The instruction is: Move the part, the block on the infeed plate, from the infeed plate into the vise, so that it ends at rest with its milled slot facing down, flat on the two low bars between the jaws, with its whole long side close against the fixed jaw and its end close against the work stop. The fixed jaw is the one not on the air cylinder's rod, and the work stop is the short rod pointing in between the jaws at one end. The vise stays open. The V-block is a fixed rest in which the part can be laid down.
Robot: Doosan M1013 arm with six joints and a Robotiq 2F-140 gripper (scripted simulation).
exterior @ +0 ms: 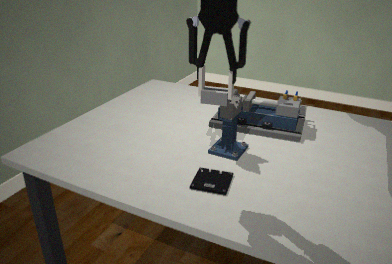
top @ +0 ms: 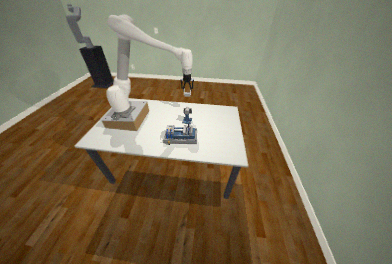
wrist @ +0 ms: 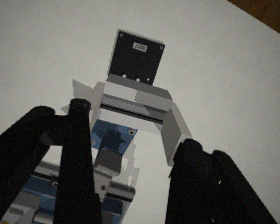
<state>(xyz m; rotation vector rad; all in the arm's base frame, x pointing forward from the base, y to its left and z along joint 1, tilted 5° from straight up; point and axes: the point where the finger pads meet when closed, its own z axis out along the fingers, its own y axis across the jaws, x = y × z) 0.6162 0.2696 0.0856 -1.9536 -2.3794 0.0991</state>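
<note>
Green walls and a wooden floor are enclosing a white table (exterior: 100,135) on dark legs, with the arm's wooden base block (top: 134,119) sitting at one corner.

The claw (exterior: 216,81) is hanging high above the tabletop, pointing straight down, and its two pale fingertips (exterior: 201,81) are clamping the part (exterior: 216,96), a light grey block, at its short ends. The block is hanging level between the fingertips, clear of every fixture. In the wrist view a dark groove is running along the block's length (wrist: 135,102); which face carries it is hard to tell.

Nearest the exterior camera, below and in front of the claw, the black infeed plate (exterior: 212,180) is lying flat on the table with nothing on it. Just beyond it, off to the side of the held block, the V-block (exterior: 229,137) is standing on its blue post and square foot, its grey cradle (exterior: 231,112) sitting lower than the block's lower edge. Behind that, farther from the camera, the vise (exterior: 260,118) is stretching across on its blue-and-grey base, with a pale body carrying two small yellow-and-blue fittings (exterior: 290,105) at its right end.

Open tabletop is spreading wide to the left of the claw and toward the near edge; to the right the table is continuing under arm shadows.
</note>
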